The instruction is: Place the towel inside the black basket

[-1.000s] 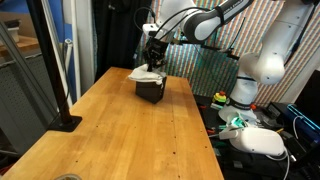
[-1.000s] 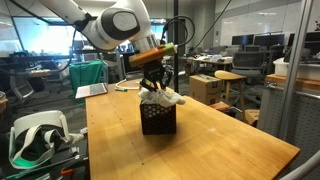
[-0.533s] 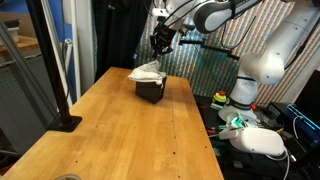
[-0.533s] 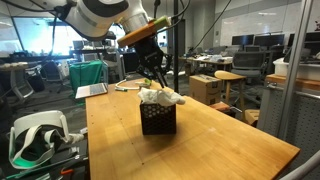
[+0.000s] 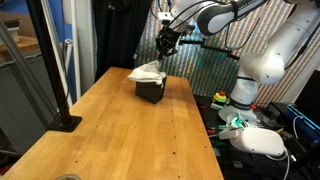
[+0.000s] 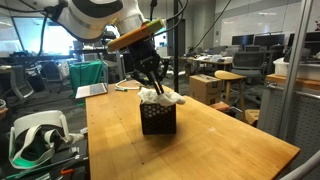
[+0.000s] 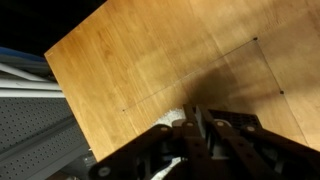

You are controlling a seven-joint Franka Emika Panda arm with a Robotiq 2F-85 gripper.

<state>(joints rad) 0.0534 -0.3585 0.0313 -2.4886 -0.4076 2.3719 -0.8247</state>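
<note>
Lifted gripper point(image 5: 164, 54) up off the towel point(image 5: 146, 72) since a second ago; hangs above it now with jaws slightly open, probably narrowed for poking cloth downward rather than carrying; leaves towel heaped atop the black basket point(image 5: 152, 92), near far end of wooden table point(image 5: 120, 130); looks cream, rumpled, overhanging the rim, only partly sunk.

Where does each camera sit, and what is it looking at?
Exterior view: off the table end, looking along it at the towel over the basket; arm and pincer above.
Exterior view: beside the table, facing the basket; arm enters top left.
Wrist view: on the arm, looking down at the table; pincer at bottom.
Both exterior views share towel and basket.
</note>
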